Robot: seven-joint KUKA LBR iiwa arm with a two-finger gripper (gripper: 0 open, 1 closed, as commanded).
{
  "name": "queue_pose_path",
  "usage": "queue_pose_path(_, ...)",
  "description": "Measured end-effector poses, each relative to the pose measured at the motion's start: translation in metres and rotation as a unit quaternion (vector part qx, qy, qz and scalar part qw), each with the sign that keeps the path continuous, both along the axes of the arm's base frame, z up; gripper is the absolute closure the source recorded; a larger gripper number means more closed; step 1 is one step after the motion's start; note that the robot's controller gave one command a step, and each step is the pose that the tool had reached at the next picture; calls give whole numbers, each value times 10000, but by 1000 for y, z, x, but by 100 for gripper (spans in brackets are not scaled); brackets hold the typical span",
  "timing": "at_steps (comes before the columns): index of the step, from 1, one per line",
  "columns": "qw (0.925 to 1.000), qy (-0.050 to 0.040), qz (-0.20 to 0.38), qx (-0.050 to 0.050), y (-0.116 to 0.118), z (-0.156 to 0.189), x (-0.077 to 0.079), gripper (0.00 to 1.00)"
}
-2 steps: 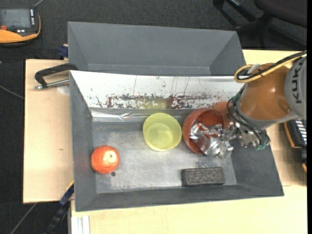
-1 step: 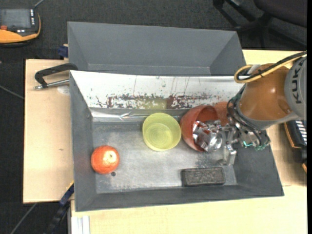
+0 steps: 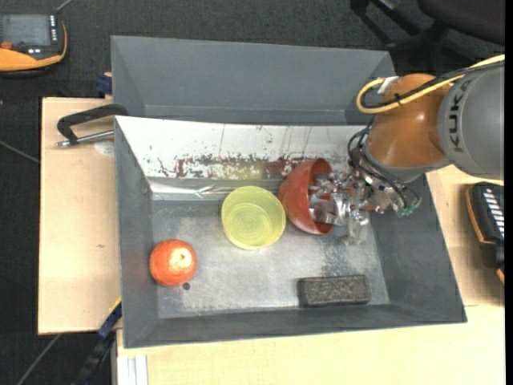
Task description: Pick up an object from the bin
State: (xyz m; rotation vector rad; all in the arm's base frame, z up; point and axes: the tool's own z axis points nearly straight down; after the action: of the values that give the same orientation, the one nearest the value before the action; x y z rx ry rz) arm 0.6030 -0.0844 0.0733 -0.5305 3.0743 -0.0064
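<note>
1. Claw (image 3: 343, 211) of mine is low inside the bin (image 3: 240, 74), near its right wall, pressed up against the open mouth of a red bowl (image 3: 295, 195). How wide it stands I cannot tell, as its metal parts run together with the bowl's rim. I also cannot say that it has hold of anything.
2. That red bowl is the thing closest to me. It lies tipped on its side by the back edge of the bin floor, right of the middle, with its opening turned toward my claw.
3. Judging by this, the pick is not yet done. The bowl rests on the floor and nothing is lifted. What seems left is to get a sure grip on the rim, then raise it clear of the bin.
4. Just beside the bowl on its left sits a yellow-green cup (image 3: 252, 215), touching it or nearly so. It could be nudged as the bowl comes up.
5. A dark grey block (image 3: 334, 289) lies along the front edge below my claw. A red apple (image 3: 171, 263) sits near the front left corner. Both are well apart from the bowl and out of the way.
</note>
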Motion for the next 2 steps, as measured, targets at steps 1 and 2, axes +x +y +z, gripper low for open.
queue_pose_path(1,10000,26,-11,4,-1,-1,-2,100)
queue_pose_path(2,9999,-54,-103,7,18,124,-10,100)
